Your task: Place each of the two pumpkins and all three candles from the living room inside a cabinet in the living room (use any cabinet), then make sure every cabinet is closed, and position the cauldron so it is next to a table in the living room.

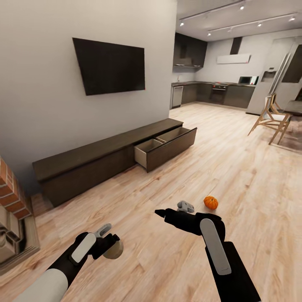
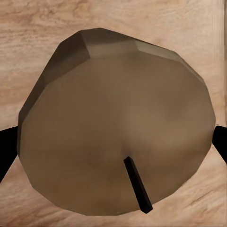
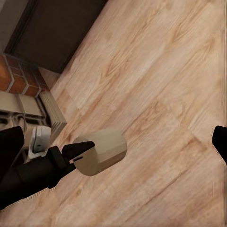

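The left claw (image 1: 110,244) is clamped on a candle (image 1: 113,250): in the left wrist view the candle's round end (image 2: 118,123) sits between the two dark fingers, wick pointing toward the camera. In the right wrist view the same candle (image 3: 100,151) reads as a short, faceted cylinder, cream to tan in shade, matte, its long axis roughly level above the floor.

The cabinet (image 1: 109,157) is the landmark: a long, low dark-brown unit against the grey wall below the TV (image 1: 110,65). Its right-hand drawer (image 1: 165,147) stands pulled out, pale inside, with a divider. The carried candle lies well in front of the cabinet and off toward its closed left half; the open drawer is ahead and to the right of the left claw. Judgement: the next move is a carry forward and rightward to that drawer.

The right claw (image 1: 161,213) has its fingers apart and carries nothing. One pumpkin (image 1: 211,202), orange and ribbed, rests on the wood-plank floor (image 1: 235,167) in front of the cabinet's drawer end, nearer the right arm.
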